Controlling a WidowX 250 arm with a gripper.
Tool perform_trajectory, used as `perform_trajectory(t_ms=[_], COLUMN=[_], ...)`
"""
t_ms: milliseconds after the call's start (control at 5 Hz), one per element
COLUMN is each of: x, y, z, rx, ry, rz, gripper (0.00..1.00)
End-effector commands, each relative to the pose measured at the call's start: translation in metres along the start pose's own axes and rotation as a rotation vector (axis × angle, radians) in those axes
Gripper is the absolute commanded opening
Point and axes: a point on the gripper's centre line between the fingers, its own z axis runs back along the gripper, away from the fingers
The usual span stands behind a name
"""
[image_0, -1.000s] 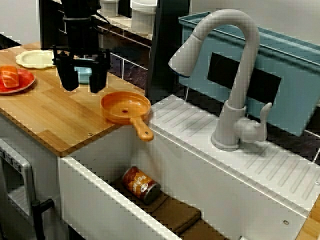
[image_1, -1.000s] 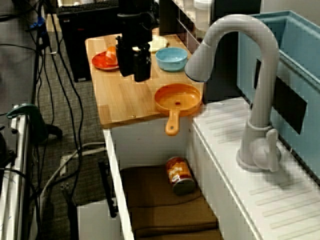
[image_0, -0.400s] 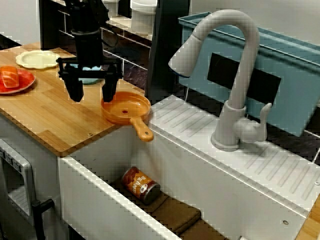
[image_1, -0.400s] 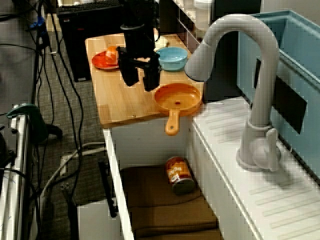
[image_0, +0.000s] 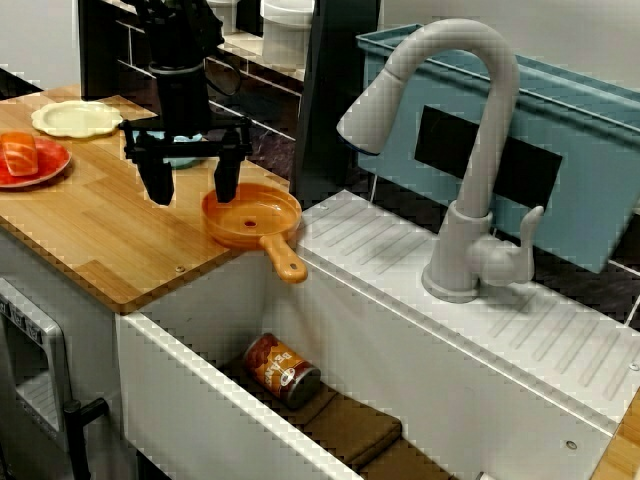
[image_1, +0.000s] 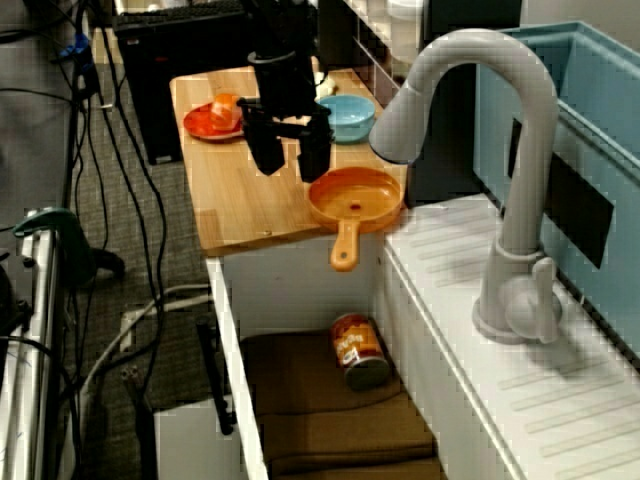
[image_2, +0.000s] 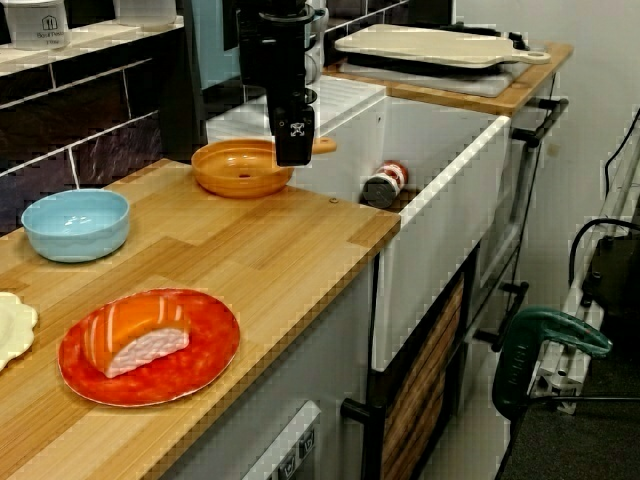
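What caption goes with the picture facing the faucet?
Open pincer hovers by the orange pan on the wooden counter.

In the view facing the faucet, the gripper (image_0: 192, 192) slides rightward from the frame's upper left, and one finger now reaches the orange pan's (image_0: 252, 215) left rim.

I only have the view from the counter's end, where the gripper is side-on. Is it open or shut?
Observer: Open. In the view facing the faucet the gripper shows its two fingers spread apart.
Operator: Where does the pan's handle point?
Observer: The orange pan has its handle sticking out past the edge of the counter, over the sink.
Operator: What does the can lie on?
Observer: The can lies on its side on a brown mat.
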Motion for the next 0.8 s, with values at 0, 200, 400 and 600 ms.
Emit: perform_trajectory(t_ms=[0, 200, 400, 600], x=[0.014, 0.018, 0.021, 0.022], y=[-0.004, -0.006, -0.007, -0.006], z=[0.0, -0.007, -0.009, -0.015], rx=[-0.034, -0.025, -0.026, -0.02], ry=[-0.066, -0.07, -0.069, -0.075], rz=[0.054, 0.059, 0.065, 0.07], gripper=[1.0, 1.0, 1.0, 1.0])
